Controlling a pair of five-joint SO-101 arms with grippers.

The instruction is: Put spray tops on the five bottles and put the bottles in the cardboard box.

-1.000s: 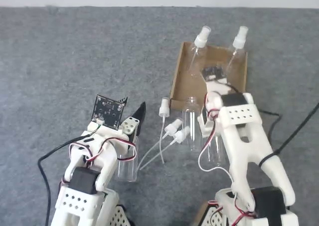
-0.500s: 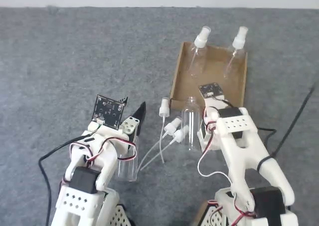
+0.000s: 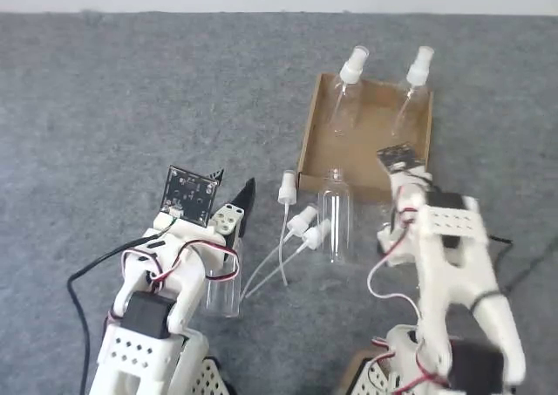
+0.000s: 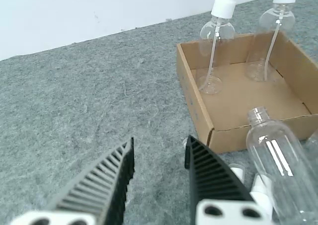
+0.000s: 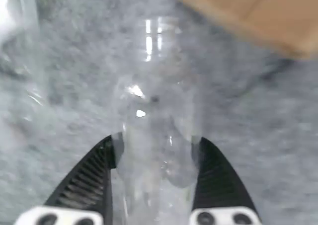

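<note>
A clear bottle (image 5: 158, 101) is clasped by the right pincer (image 5: 155, 141); the left pincer (image 4: 159, 141) is held partly open over the bench (image 4: 74, 96).

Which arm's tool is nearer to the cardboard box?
Right. The right tool, holding a bottle, sits close before the box; the left tool is farther off, beyond the spray tops.

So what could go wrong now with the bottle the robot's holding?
The right gripper pinches the held bottle by its smooth, round sides, so it might slip or twist. The open bottle lies close beside that arm, just in front of the cardboard box. A swing could knock it into the loose spray tops.
</note>
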